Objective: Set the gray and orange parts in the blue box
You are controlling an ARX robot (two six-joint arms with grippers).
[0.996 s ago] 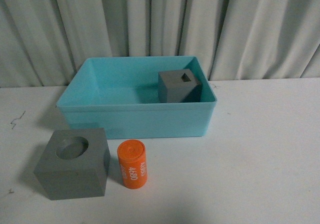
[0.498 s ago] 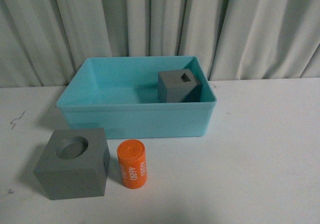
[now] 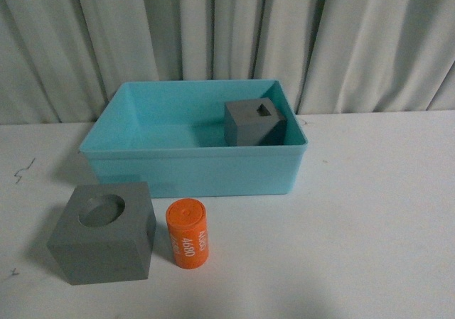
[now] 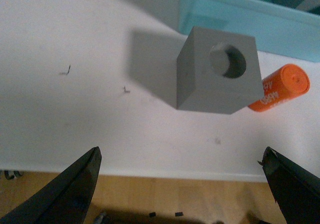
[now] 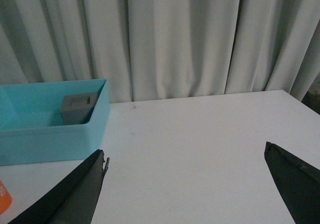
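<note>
At the left front of the white surface (image 3: 370,212) sat a gray cube with a round recess (image 3: 103,232) in its top, outside the box. Just beside it to the right, with a narrow gap between, an orange cylinder (image 3: 188,234) with white digits stood on end, also outside the box. Behind the two lay the blue box (image 3: 192,170), its front wall near them. A second, smaller-looking gray cube (image 3: 254,122) with a small recess in its top rested inside the box, at its right end near the rear corner. A pale pleated curtain (image 3: 355,42) hung behind everything.

The left jaws were spread wide and held nothing; in the left wrist view they hung above the near edge of the surface, with the recessed cube (image 4: 217,72) and the cylinder (image 4: 280,87) ahead of them. The right jaws were likewise wide open and empty, over bare surface to the right of the box (image 5: 50,134)
</note>
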